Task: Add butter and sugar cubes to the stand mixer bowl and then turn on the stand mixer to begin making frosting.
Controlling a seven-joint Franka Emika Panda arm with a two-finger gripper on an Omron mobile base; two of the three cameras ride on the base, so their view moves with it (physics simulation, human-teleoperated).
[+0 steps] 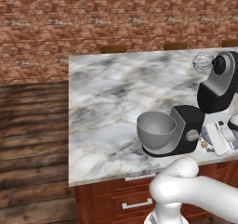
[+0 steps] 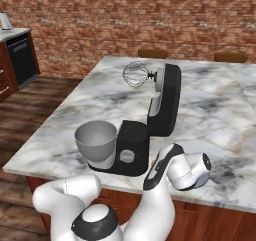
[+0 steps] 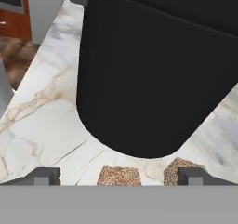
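Gripper [image 3: 119, 175] spread wide, low over marble counter [image 1: 107, 97], nothing between the fingers. Just ahead, two brown speckled sugar cubes [image 3: 120, 175] on the marble beside the black stand mixer [image 2: 150, 120] base. Beyond, empty grey stand mixer bowl [image 2: 95, 142] seated on that base, head tilted back, whisk [image 2: 135, 75] raised.

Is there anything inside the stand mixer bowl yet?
No. In the left base view the stand mixer bowl shows a bare, smooth grey inside with no butter or sugar cubes in it.
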